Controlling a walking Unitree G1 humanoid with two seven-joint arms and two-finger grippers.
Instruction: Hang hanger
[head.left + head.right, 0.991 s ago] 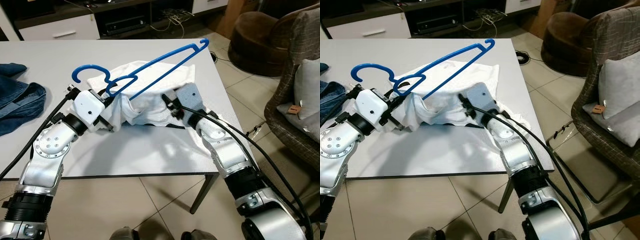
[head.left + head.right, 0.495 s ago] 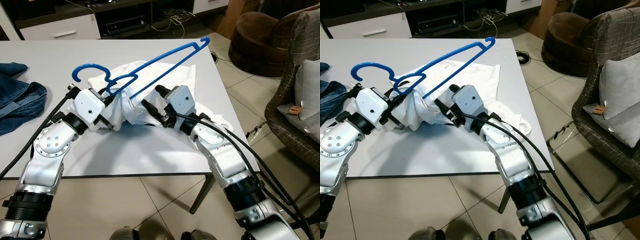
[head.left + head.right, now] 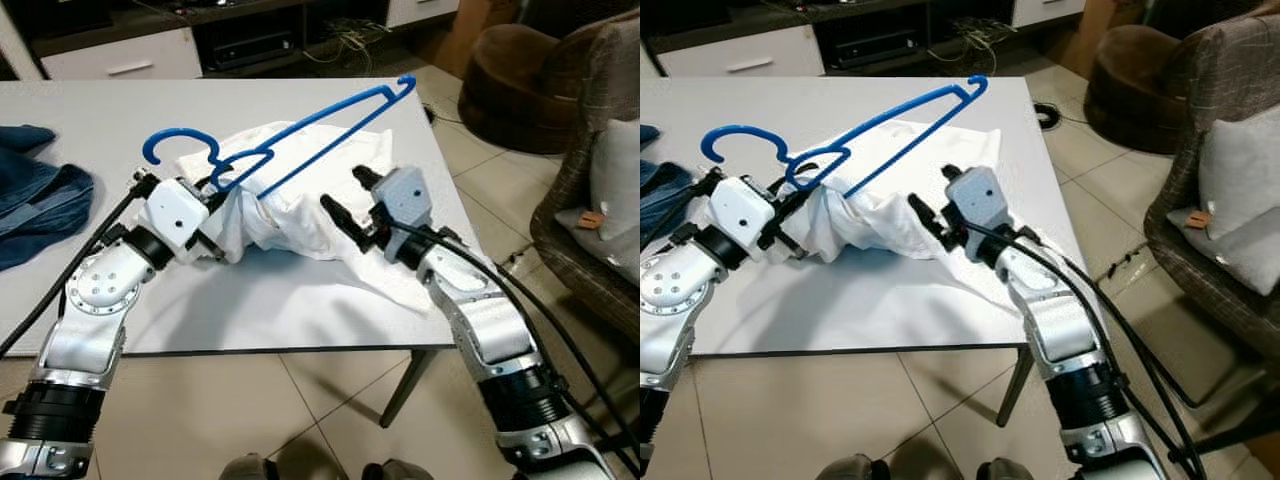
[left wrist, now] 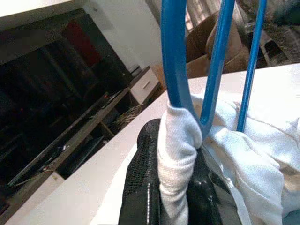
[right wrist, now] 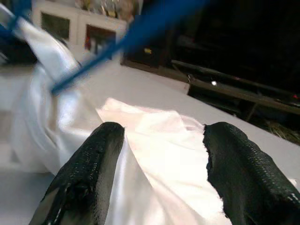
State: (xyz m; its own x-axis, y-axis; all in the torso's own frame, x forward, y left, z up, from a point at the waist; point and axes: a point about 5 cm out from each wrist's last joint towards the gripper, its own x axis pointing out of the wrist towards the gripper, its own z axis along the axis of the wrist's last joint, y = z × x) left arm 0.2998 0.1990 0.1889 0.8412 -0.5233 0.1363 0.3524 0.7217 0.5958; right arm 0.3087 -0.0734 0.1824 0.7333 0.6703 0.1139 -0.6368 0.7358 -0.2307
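Your left gripper (image 3: 212,222) is clamped on the blue hanger (image 3: 290,135) at its neck (a fold of the white shirt (image 3: 310,200) is pinched in too), and the hanger's long bar slants up and away from it over the white table (image 3: 100,120). Your right gripper (image 3: 348,207) sits to the right of that bar, on its near side, with fingers spread apart, hovering over the shirt. A heap of denim (image 3: 35,200) lies well off to the left gripper's outer side.

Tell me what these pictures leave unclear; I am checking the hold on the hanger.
- Left gripper: the white garment wraps its fingers in the eye views; the left wrist view shows them shut on cloth under the blue hanger.
- Right wrist view: hanger blurred.
- Jeans: cut off by the picture's left edge.
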